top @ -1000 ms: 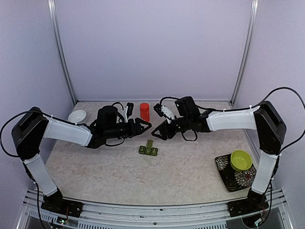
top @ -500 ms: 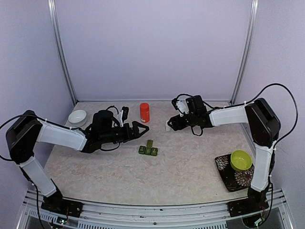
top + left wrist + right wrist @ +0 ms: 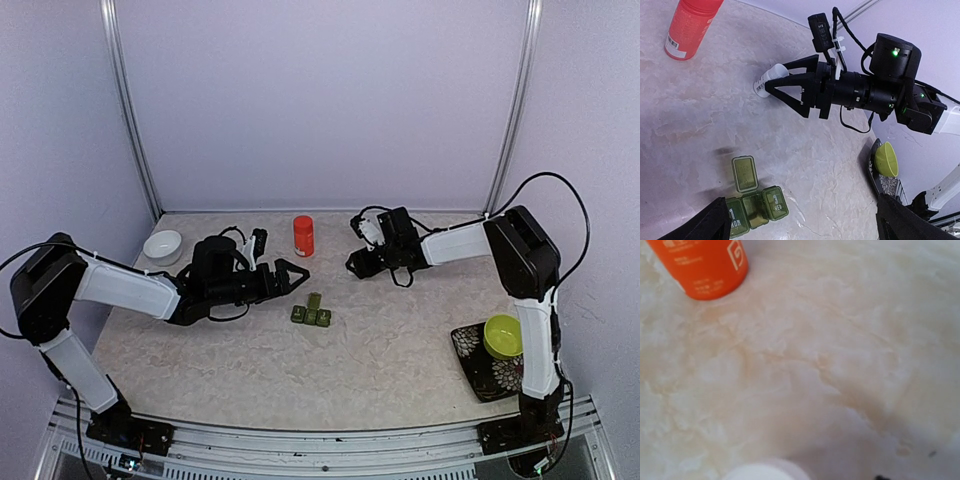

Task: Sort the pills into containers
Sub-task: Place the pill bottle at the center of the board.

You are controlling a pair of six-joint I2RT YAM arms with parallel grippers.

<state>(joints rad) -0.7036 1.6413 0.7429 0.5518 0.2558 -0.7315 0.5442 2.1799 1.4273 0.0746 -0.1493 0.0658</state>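
Note:
The dark green pill box (image 3: 311, 314) lies mid-table. In the left wrist view (image 3: 754, 207) its middle lid is flipped open, and the "1 MON" and "3 WED" lids are shut. No loose pills show. My left gripper (image 3: 292, 272) hovers left of the box, open and empty, with its fingertips at the bottom corners of its own view (image 3: 805, 225). My right gripper (image 3: 353, 266) is low at the back centre. Its fingers (image 3: 772, 79) sit on both sides of a small white vial (image 3: 762, 85). The vial's top shows blurred in the right wrist view (image 3: 765, 472).
A red-orange bottle (image 3: 303, 235) stands at the back centre, left of the right gripper. It also shows in both wrist views (image 3: 690, 27) (image 3: 700, 265). A white bowl (image 3: 162, 243) sits back left. A lime-green bowl (image 3: 505, 335) sits on a patterned tray (image 3: 478, 368) front right.
My right gripper has moved back and right, from partly open near the pill box to around the white vial. My left gripper has drawn slightly left and stays open.

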